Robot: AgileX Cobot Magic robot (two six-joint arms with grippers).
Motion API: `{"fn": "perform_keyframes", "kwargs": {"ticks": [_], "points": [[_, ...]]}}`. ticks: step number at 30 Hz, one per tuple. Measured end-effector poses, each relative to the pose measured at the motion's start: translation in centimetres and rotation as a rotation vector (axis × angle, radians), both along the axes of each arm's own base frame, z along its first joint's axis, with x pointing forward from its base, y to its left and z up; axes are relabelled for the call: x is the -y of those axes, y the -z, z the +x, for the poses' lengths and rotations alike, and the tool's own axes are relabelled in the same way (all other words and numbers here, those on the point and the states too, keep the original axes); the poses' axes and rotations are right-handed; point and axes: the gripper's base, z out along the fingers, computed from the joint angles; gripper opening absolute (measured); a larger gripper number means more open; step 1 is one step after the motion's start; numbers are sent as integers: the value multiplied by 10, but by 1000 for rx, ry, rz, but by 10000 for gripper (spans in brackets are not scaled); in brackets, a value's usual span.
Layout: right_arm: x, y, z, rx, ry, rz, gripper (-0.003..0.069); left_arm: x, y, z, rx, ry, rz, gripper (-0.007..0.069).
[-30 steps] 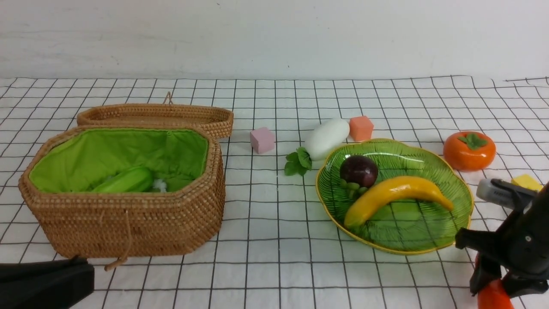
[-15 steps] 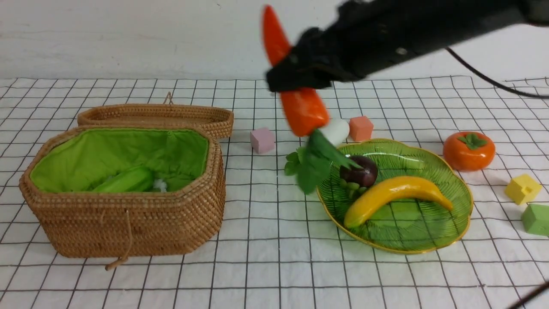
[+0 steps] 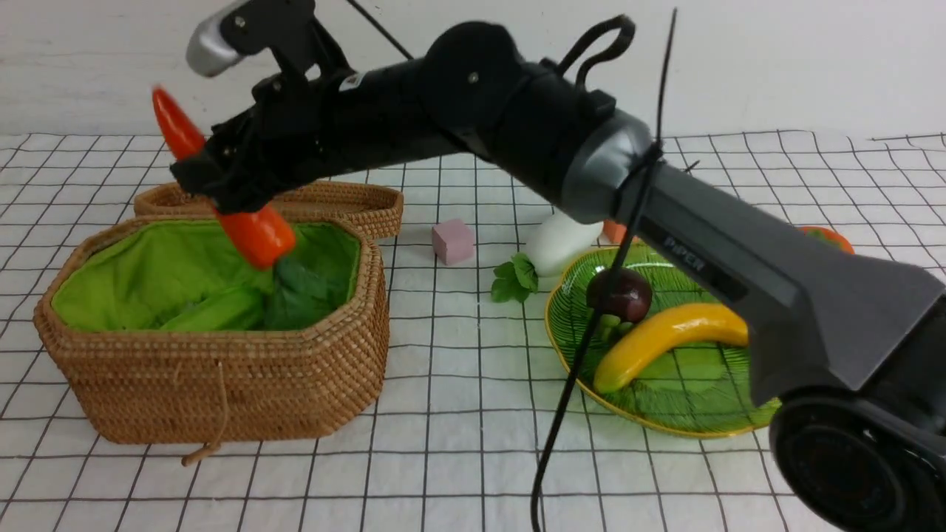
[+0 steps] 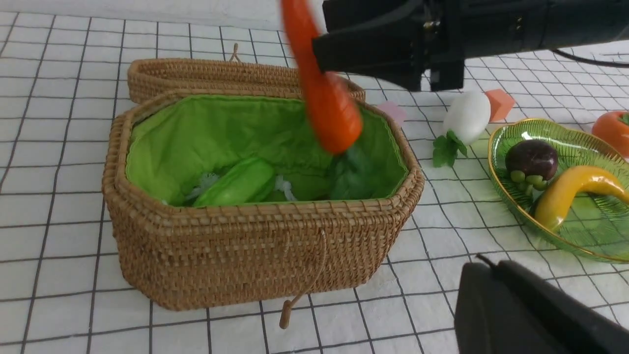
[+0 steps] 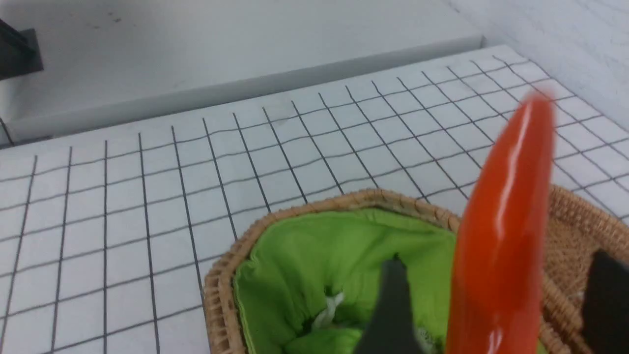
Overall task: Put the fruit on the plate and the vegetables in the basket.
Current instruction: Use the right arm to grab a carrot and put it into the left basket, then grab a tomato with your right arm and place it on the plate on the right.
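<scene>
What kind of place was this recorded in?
Probably an indoor lab tabletop staged for robot practice: a white grid-lined cloth against a bare white wall, with a toy banana, a wicker basket and a black robot arm.

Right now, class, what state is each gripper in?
Left gripper: closed.
Right gripper: open, with the carrot loose between its jaws above the basket.

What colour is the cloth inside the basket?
Bright green lining, clearest in the left wrist view.
</scene>
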Motion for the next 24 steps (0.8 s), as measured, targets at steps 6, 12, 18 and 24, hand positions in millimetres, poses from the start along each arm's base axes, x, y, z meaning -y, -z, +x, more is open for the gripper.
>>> {"fn": "perform_keyframes", "kwargs": {"ticks": [6,12,18,24], "points": [[10,-16,-14,-72,-72,-62,665,4,-1,-1,19,63,27,-13],[96,-89,-27,-215,124,-269,451,20,-6,-6,99,266,53,-13],[217,-117,5,-357,713,-343,135,34,-9,-16,137,469,36,-13],[310,-76,43,-547,1034,-364,59,38,-9,-20,158,537,60,-13]]}}
